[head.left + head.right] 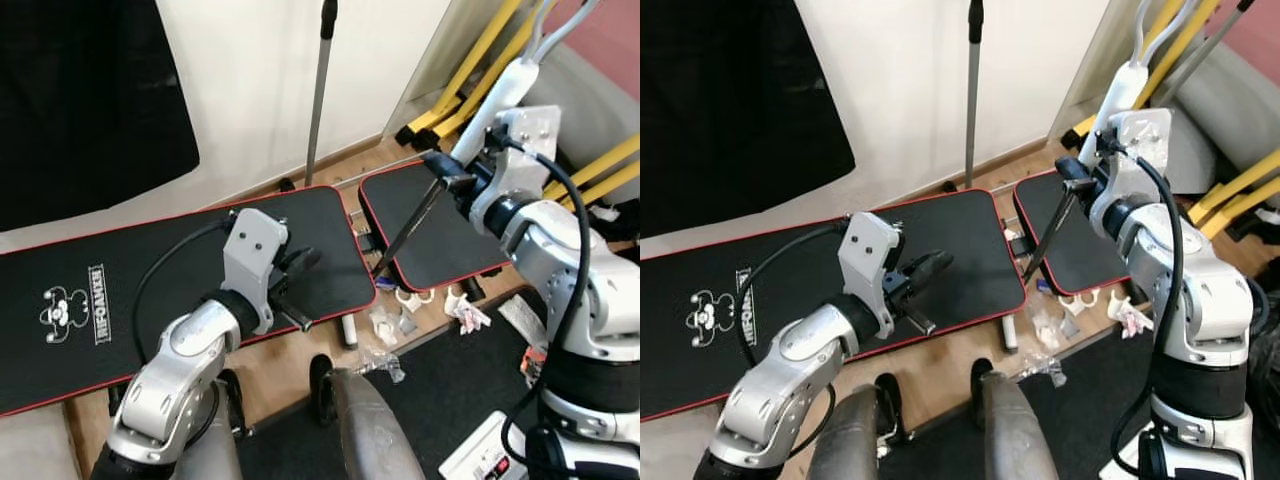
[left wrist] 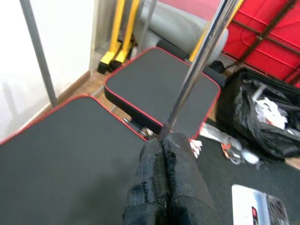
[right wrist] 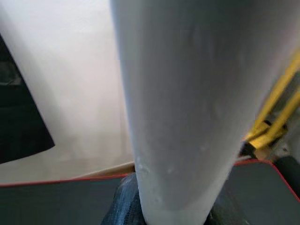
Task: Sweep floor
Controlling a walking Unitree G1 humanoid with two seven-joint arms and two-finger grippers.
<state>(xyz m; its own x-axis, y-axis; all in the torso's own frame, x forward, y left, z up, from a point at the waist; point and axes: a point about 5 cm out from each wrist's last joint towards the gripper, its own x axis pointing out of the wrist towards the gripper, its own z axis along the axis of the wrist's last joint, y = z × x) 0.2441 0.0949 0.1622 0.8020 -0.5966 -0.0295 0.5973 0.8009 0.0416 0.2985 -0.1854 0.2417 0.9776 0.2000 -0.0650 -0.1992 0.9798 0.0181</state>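
Scattered white paper scraps [image 1: 400,320] on the wooden floor [image 1: 285,365] remain unswept; our right gripper [image 1: 440,165] clamps the grey broom pole [image 1: 500,90], left gripper [image 1: 295,265] closed, empty.

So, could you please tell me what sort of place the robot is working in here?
Probably a home workout corner or small gym: black padded bench sections with red piping, yellow metal equipment frames by the wall, and scraps of litter on the wooden floor.

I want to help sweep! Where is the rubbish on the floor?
The scraps lie on the wooden floor in front of the robot, just below the gap between the two black mats.
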